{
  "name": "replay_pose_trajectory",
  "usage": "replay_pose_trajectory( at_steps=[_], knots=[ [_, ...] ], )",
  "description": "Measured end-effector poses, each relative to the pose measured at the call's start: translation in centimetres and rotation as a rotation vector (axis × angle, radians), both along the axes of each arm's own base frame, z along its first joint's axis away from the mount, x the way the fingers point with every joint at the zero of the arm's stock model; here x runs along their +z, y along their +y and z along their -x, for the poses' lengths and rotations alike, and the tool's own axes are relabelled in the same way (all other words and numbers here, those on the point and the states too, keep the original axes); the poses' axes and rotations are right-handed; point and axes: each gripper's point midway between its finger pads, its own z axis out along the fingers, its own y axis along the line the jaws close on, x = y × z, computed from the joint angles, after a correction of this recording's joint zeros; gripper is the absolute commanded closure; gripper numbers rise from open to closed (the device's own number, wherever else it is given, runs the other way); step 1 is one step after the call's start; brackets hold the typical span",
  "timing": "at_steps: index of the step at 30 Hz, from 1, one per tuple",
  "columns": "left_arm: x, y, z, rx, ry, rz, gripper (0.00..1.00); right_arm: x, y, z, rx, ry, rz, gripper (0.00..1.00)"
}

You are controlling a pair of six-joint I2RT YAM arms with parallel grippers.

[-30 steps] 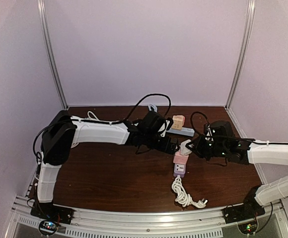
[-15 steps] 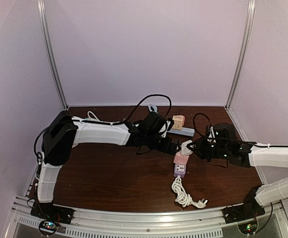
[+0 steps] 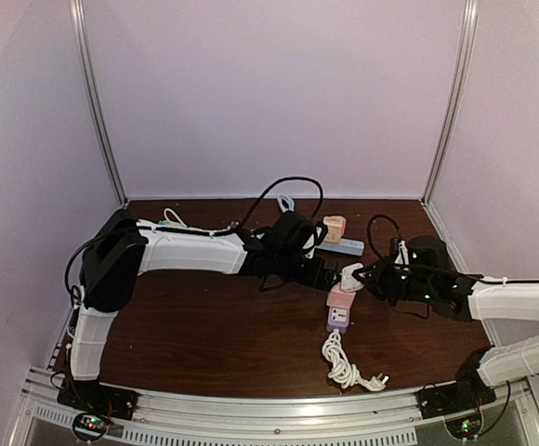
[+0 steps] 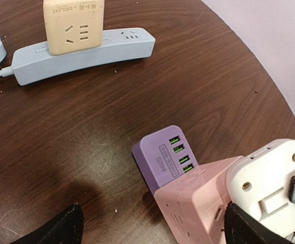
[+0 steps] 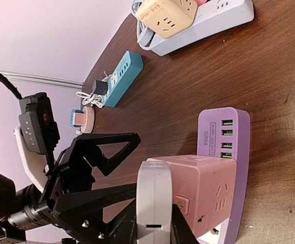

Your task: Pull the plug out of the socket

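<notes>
I have the right claw [image 3: 361, 276] closed narrowly on the white flat plug [image 4: 269, 178], one dark pad pressed to its outer face in the left wrist view. The plug sits seated in the pink cube socket [image 4: 193, 203], which in turn rides on the purple USB block [image 4: 165, 155] lying on the dark wooden surface [image 3: 214, 325], a little right of centre. From above, the stack runs near to far: purple block nearest me, pink cube beyond it, white plug on top of the cube. I judge the pull has to go upward, away from the cube, not sideways. The left claw [image 4: 155, 227] reaches in from the left with its jaws spread as wide as they go and nothing in them. Its fingers flank the pink cube without touching it. It is the closer arm to the cube, so I reckon it should clamp there and brace, or the whole stack may come away with the plug.
</notes>
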Motion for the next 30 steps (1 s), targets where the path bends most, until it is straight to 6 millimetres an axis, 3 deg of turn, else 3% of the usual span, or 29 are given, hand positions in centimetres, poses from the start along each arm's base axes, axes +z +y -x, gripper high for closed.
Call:
replay_pose_trajectory(
  at_steps=[5,11,17,21,25,27,30],
  knots=[
    [0.0,0.0,0.0,0.007,-0.001,0.000,0.02,0.8,0.0,-0.1,-0.002,-0.022,-0.057,1.00],
    [0.0,0.0,0.0,0.011,-0.004,0.000,0.02,5.1,0.5,-0.6,0.011,-0.140,-0.170,1.00],
    [0.3,-0.1,-0.1,0.010,-0.003,-0.017,0.02,5.2,-0.3,-0.6,-0.006,-0.128,-0.086,1.00],
    [0.9,-0.5,-0.3,-0.001,-0.001,-0.045,0.02,6.6,-2.3,-1.9,-0.063,-0.146,0.055,1.00],
    [2.5,-1.1,-0.3,-0.019,-0.008,-0.031,0.02,7.8,-6.1,-3.6,-0.159,-0.158,0.225,1.00],
    [3.2,-1.3,-0.4,-0.025,-0.017,-0.020,0.03,7.4,-7.7,-4.1,-0.191,-0.145,0.315,1.00],
    [3.6,-1.0,-0.2,-0.029,-0.017,-0.027,0.02,5.4,-9.7,-4.6,-0.216,-0.079,0.484,1.00]
  ],
)
